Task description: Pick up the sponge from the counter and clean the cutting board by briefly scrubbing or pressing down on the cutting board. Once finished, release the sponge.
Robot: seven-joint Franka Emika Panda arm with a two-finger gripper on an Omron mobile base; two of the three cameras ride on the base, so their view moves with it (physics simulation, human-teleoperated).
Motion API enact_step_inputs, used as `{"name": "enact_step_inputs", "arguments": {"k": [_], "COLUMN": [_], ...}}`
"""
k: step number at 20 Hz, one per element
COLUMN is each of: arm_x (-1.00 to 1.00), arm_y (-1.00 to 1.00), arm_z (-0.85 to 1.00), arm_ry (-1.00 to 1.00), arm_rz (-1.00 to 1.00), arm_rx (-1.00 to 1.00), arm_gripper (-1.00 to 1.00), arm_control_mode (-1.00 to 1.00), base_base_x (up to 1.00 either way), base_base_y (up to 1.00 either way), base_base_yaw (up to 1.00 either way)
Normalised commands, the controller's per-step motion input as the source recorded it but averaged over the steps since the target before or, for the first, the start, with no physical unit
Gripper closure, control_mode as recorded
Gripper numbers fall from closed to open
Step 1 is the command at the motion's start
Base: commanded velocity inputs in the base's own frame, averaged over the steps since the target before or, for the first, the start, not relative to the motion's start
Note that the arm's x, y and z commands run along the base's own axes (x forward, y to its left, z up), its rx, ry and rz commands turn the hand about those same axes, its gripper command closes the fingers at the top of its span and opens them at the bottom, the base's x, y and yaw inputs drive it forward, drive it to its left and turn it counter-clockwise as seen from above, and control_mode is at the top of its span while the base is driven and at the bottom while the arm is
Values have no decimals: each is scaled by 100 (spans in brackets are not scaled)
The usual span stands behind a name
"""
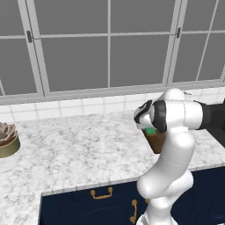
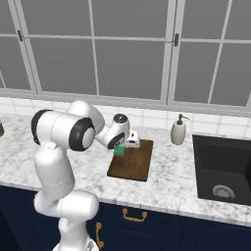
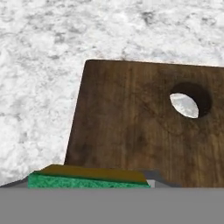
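The dark brown cutting board (image 2: 132, 161) lies on the white marble counter (image 2: 171, 181), with a round hole (image 3: 189, 101) near one end. My gripper (image 2: 126, 143) hangs just over the board's left edge, shut on the sponge (image 2: 119, 151). In the hand view the sponge (image 3: 87, 177) sits at the bottom between the fingers, green face and yellow layer both showing, over the left edge of the board (image 3: 140, 131). In the left base view my own arm hides most of the board (image 1: 155, 140); a bit of the green sponge (image 1: 150, 130) peeks out beside the wrist.
A cream soap dispenser (image 2: 178, 131) stands behind the board to the right, and a black sink (image 2: 223, 169) lies beyond it. A potted succulent (image 1: 6, 139) sits at the counter's far left. A tiled backsplash and windows run along the back.
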Motion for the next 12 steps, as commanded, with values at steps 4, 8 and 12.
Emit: {"name": "enact_step_inputs", "arguments": {"k": [4,8,12], "arm_x": [68,63,8], "arm_y": [-23,-26,-48], "arm_z": [0,0,-2], "arm_ry": [0,0,0], "arm_rz": [0,0,0], "arm_rx": [0,0,0], "arm_gripper": [100,100,100], "arm_control_mode": [-100,-100,-100], "base_base_x": [0,0,0], "base_base_y": [0,0,0], "base_base_yaw": [0,0,0]}}
